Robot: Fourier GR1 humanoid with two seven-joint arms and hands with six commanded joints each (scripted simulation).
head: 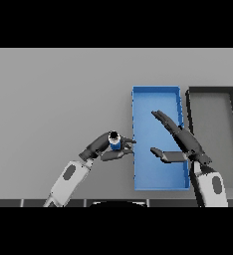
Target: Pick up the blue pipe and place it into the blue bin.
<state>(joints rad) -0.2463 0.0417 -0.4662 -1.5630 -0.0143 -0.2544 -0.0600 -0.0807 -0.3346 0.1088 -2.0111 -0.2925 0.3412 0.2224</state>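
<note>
Fingers (124,143) and thumb of my left hand (110,147) are curling round the blue pipe (115,144), pinching it just beside the left wall of the blue bin (135,149). From my head view, the pipe is standing roughly upright in that grasp, its dark open end facing up toward me, and it is sitting outside the bin, close to the wall, not yet over it. My left arm is reaching in from the lower left across the grey table (54,99).

My right hand (180,142) is hanging over the blue bin with its fingers straight and spread wide, the thumb sticking out to the left, holding nothing. It is covering part of the bin's floor; the part of the floor I am seeing is bare blue.

To the right of the blue bin, just beside it, a dark bin (189,99) is lying with a grey floor, and I am seeing nothing inside it.
</note>
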